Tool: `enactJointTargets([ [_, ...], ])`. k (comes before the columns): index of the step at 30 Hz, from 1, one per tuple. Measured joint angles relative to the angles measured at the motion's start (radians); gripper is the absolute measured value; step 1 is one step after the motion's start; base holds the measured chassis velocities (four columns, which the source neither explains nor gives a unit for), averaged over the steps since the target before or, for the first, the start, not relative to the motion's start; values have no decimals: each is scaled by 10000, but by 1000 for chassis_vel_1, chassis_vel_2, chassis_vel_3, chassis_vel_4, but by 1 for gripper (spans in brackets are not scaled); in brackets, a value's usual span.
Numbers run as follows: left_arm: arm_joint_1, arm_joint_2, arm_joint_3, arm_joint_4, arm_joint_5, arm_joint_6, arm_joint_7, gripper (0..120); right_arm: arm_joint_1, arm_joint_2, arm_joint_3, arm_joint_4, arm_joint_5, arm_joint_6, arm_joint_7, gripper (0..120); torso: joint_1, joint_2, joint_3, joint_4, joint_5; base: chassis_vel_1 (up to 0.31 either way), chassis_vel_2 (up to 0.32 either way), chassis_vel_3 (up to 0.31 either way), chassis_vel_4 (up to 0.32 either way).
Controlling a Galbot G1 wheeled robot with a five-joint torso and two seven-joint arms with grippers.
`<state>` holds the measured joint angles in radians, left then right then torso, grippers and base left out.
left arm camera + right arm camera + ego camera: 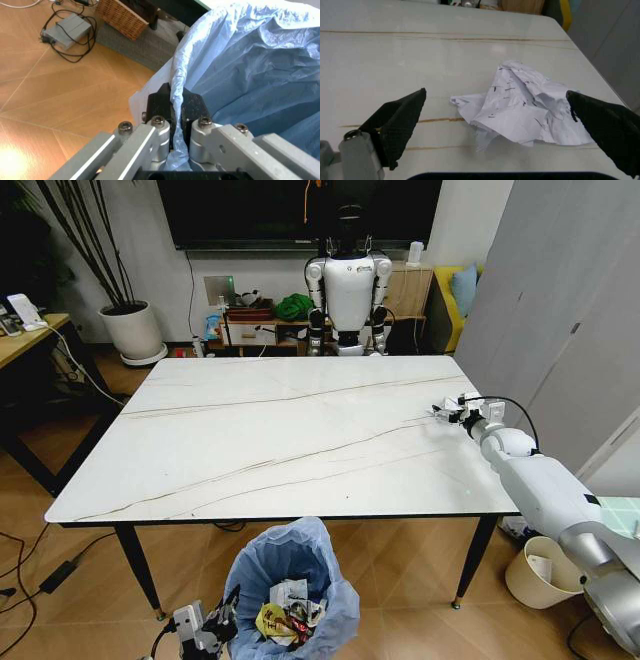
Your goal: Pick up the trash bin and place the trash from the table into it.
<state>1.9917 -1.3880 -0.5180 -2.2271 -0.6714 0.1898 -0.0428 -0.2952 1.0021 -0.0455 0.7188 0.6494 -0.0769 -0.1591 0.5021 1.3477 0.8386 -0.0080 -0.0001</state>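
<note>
**Right gripper spread around the last paper, left gripper clamped on the bin bag**

We see the large rectangular table (290,435) with its white marble-look top, thin brown veins, dark edge and slim black legs stretching ahead of us. Near its far right corner lies a crumpled white sheet of paper with small black marks (522,103), resting flat on the top. Our right gripper (505,127) sits low over that spot with its two black fingers (400,120) spread wide, one on either side of the paper and neither touching it. In the head view the right arm reaches in from the right edge of the table and the gripper (452,413) points toward the table's middle.

The small round trash bin lined with a crinkly translucent blue plastic bag (293,585) is held up off the floor at the near edge of the table, in front of us. Inside it we make out a yellow wrapper, white scraps and something red (288,612), though we cannot tell the pieces apart well from above. Our left gripper (176,103) is at the bin's near left rim, its fingers (159,103) pressed together with a fold of the blue bag pinched between them.

A cream-white round bin (540,570) stands on the wooden floor (60,93) by the table's right leg.
</note>
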Motion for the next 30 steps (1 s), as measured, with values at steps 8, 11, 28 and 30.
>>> enactJointTargets([
  [8, -59, 169, -76, 10, -182, -2, 1, 0, 98, 114, 8, -306, -119, 18, -80, 100, 0, 0, 0, 0, 0, 0, 0, 0, 0],
  [11, -119, 291, -128, 10, -332, 3, -17, 0, 100, 151, 70, -410, -145, 35, -125, 98, 0, 1, 0, 0, 1, 0, 0, 0, 0],
  [28, -76, 366, -203, -1, -400, 18, -37, 0, -60, 204, 249, -480, -152, 118, -177, 40, 0, 3, 0, 0, 1, 0, 0, 0, 0],
  [30, -72, 363, -209, -12, -403, 19, -36, 0, -60, 203, 260, -499, -154, 121, -174, 30, 0, 3, 0, 0, 1, 0, 0, 0, 0],
])
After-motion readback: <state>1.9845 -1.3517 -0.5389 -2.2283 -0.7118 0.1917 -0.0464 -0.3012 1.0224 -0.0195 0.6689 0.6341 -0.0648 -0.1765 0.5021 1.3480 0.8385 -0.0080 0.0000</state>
